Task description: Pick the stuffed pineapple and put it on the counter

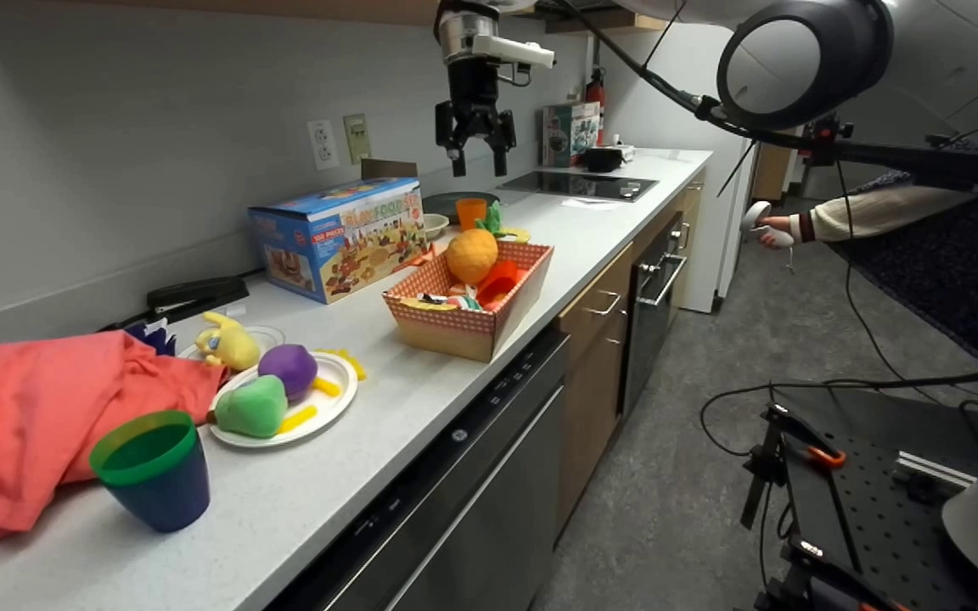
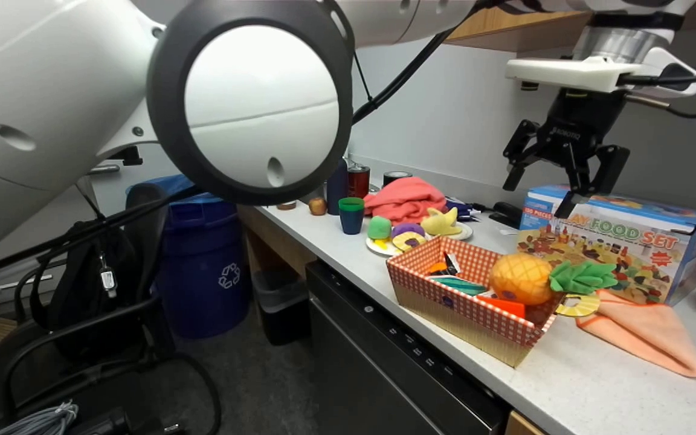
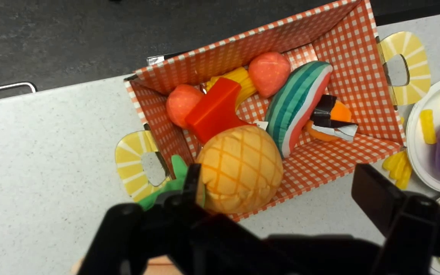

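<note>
In an exterior view: fingers [image 1: 501, 161] spread, nothing between them, hanging high over the worktop [image 1: 408, 403]; the stuffed pineapple [image 1: 471, 256] sits at the far end of the checked basket [image 1: 455, 329], its body standing above the rim. In an exterior view: a gap under the fingers, no contact with the pineapple; its green tuft [image 2: 582, 278] leans out over the basket's end wall, near the folded orange cloth [image 2: 644, 338]. Wrist view: fingers wide apart, pineapple below at the basket's left end, watermelon slice [image 3: 298, 109] just to its right, red toy piece [image 3: 218, 109] beside it, contact hard to tell. Judgement: pre-grasp, only roughly lined up, pineapple lying toward the left finger. Pick not yet made; grip, lift over the wall and setting down on the worktop all remain.
</note>
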Robot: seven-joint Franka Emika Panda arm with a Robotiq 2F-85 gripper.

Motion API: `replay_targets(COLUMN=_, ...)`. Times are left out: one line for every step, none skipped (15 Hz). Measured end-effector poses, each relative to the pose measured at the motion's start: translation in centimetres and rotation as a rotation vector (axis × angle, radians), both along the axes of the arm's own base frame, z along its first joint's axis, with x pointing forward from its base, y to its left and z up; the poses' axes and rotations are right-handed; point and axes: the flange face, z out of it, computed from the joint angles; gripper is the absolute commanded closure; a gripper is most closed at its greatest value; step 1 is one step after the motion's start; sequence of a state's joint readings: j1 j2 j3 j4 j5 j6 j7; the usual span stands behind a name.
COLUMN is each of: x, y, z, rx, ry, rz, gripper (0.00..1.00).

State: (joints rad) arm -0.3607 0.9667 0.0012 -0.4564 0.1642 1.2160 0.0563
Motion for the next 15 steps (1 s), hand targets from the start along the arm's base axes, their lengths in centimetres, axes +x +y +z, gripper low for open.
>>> replay_targets(x=0.0, y=-0.1, z=-0.3, rx=0.002, ry=0.004, rz=-0.002, gripper=0.0)
replay_targets(x=0.0, y=-0.3, z=-0.6, rx=0.003, ry=0.008, rz=-0.003, gripper=0.0)
replay_targets(x=0.0, y=-0.4, z=-0.9, rx=0.005, ry=0.012, rz=-0.005, gripper=0.0)
replay_targets(x=0.1, y=-0.4, z=-1.3, rx=0.006, ry=0.016, rz=-0.005, gripper=0.0)
replay_targets(x=0.1, y=-0.5, z=-1.5, rx=0.007, ry=0.017, rz=-0.006, gripper=0.0)
replay_targets(x=0.3, y=-0.6, z=-1.6, rx=-0.012, ry=0.013, rz=-0.008, gripper=0.0)
replay_targets(x=0.6, y=-0.9, z=-1.5, rx=-0.04, ry=-0.011, rz=-0.016, gripper=0.0)
replay_targets(x=1.1, y=-1.1, z=-1.3, rx=-0.06, ry=-0.043, rz=-0.025, gripper=0.0)
replay_targets(x=1.5, y=-1.4, z=-1.0, rx=-0.08, ry=-0.08, rz=-0.037, gripper=0.0)
replay_targets(x=1.9, y=-1.7, z=-0.6, rx=-0.103, ry=-0.119, rz=-0.047, gripper=0.0)
replay_targets(x=2.3, y=-2.1, z=-0.2, rx=-0.126, ry=-0.157, rz=-0.054, gripper=0.0)
replay_targets(x=2.6, y=-2.3, z=0.3, rx=-0.143, ry=-0.191, rz=-0.061, gripper=0.0)
replay_targets(x=2.8, y=-2.4, z=0.7, rx=-0.154, ry=-0.22, rz=-0.068, gripper=0.0)
replay_targets(x=3.0, y=-2.5, z=1.1, rx=-0.161, ry=-0.242, rz=-0.073, gripper=0.0)
replay_targets(x=3.1, y=-2.4, z=1.3, rx=-0.165, ry=-0.253, rz=-0.074, gripper=0.0)
